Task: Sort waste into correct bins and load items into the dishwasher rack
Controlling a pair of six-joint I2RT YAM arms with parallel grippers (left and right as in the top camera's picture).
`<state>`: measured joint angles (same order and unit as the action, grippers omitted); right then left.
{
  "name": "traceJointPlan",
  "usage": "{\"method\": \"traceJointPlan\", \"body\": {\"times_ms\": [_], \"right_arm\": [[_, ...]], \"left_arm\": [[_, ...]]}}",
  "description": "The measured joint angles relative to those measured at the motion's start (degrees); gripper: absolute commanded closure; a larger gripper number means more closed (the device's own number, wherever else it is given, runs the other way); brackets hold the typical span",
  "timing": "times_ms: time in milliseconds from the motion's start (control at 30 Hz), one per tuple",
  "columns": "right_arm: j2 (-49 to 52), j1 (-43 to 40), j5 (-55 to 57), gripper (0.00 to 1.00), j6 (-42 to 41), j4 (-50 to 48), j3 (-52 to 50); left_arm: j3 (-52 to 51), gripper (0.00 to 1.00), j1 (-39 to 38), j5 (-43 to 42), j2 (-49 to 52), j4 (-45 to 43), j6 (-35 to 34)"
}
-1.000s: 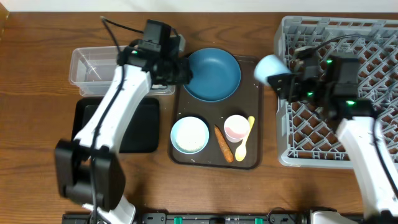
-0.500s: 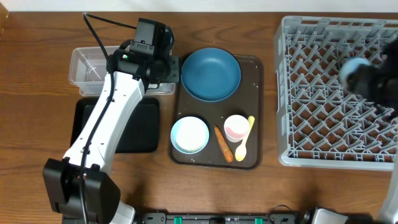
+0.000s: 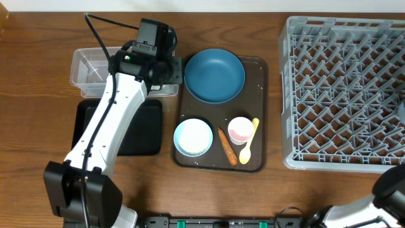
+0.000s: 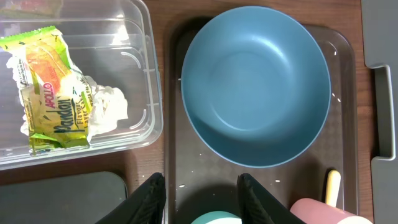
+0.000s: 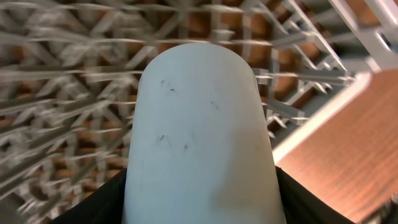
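My left gripper (image 4: 202,190) is open and empty over the left rim of the brown tray (image 3: 261,95), beside the dark blue plate (image 4: 255,84). The clear tub (image 4: 134,74) holds a green-yellow wrapper (image 4: 50,87) and a crumpled tissue (image 4: 106,109). My right gripper (image 5: 199,199) is shut on the light blue cup (image 5: 199,118), held above the grey rack (image 5: 68,93); it is outside the overhead view. On the tray lie the white-inside bowl (image 3: 193,137), pink-inside cup (image 3: 240,130), yellow spoon (image 3: 248,142) and carrot piece (image 3: 227,145).
The black tray (image 3: 142,136) lies in front of the clear tub (image 3: 85,66), partly under my left arm. The rack (image 3: 342,95) fills the right side of the table. White crumbs dot the brown tray. In the right wrist view, bare wood (image 5: 354,143) shows past the rack's edge.
My right gripper carried the light blue cup from the rack's left edge rightwards and out of the overhead view. My left gripper drew back from the plate's rim, then stayed still.
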<state>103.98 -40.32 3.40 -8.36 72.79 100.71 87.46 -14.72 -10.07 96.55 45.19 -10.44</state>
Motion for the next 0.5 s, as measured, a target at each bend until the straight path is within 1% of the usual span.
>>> {"method": "traceJointPlan", "body": {"times_ms": [200, 433, 467, 500], "right_arm": [[4.4, -3.7, 1.0, 0.99, -0.2, -1.8, 0.0], [5.8, -5.7, 1.4, 0.98, -0.2, -3.3, 0.1], [6.0, -5.7, 1.6, 0.95, -0.2, -3.3, 0.1], [6.2, -5.8, 1.6, 0.88, -0.2, -3.3, 0.1]], "left_arm": [[0.0, 0.60, 0.0, 0.0, 0.0, 0.0, 0.0], [0.0, 0.60, 0.0, 0.0, 0.0, 0.0, 0.0], [0.0, 0.60, 0.0, 0.0, 0.0, 0.1, 0.0], [0.0, 0.60, 0.0, 0.0, 0.0, 0.2, 0.0]]}}
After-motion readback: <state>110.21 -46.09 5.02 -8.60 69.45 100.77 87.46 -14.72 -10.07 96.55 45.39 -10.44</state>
